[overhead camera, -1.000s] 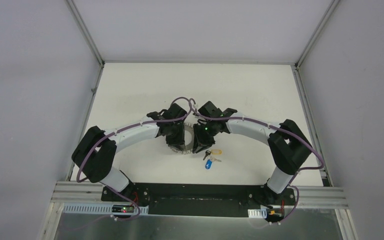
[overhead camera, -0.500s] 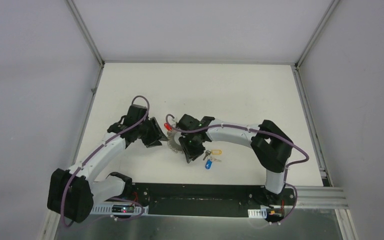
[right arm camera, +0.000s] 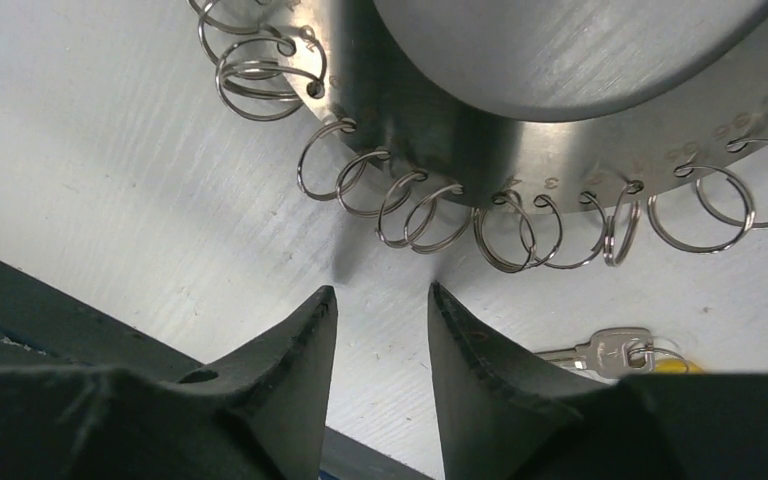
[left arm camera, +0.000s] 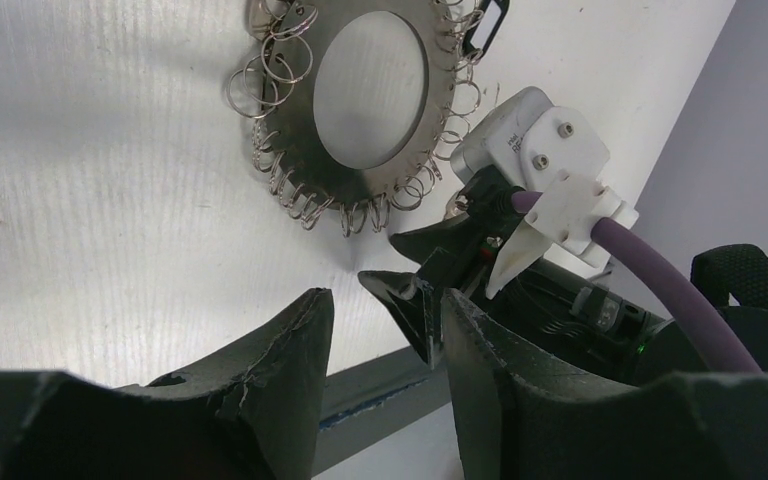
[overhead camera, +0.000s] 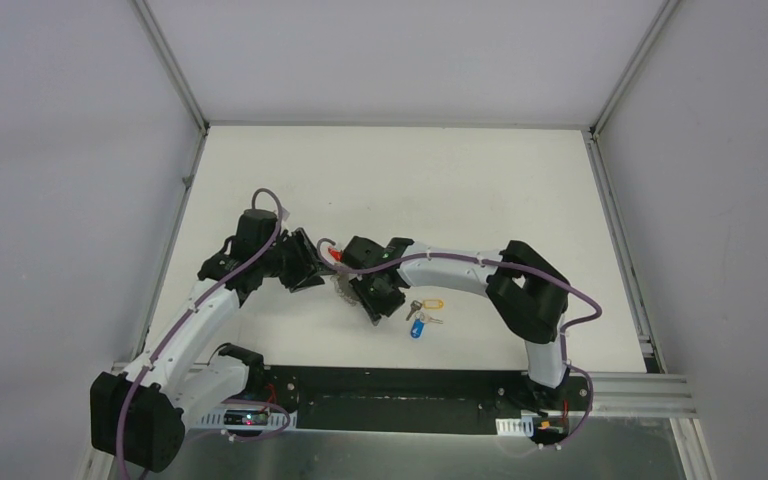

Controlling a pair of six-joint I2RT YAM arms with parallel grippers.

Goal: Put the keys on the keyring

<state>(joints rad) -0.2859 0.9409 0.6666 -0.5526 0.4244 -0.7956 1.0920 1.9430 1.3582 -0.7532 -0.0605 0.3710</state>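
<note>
Overhead, the left arm reaches in from the table's left side. Its left gripper (left arm camera: 385, 310) hangs just left of the keyring disc (left arm camera: 295, 150), fingers parted and nothing between them. A red tag (overhead camera: 333, 254) shows at the disc's far-left edge, between the two wrists. The disc lies flat on the white table (overhead camera: 480, 180), with split rings (right arm camera: 505, 235) threaded through holes all around its rim. Small digits are stamped beside those holes in the right wrist view. One looks like a 3, and the rest are too faint to read.

In the left wrist view, the right arm's white connector housing (left arm camera: 545, 160) and purple cable (left arm camera: 660, 290) crowd the disc's right side. They block whatever lies beyond.

The right gripper (right arm camera: 380, 305) points down at the near rim of the disc. Its fingers stand slightly apart over bare table, short of the rings and gripping nothing.

Just right of that gripper, off the disc, the yellow-tagged key (overhead camera: 428, 303) lies loose on the table, and the right wrist view catches its silver blade. The blue-tagged key (overhead camera: 416, 327) rests next to it on the near side. Neither key is threaded onto a ring.
</note>
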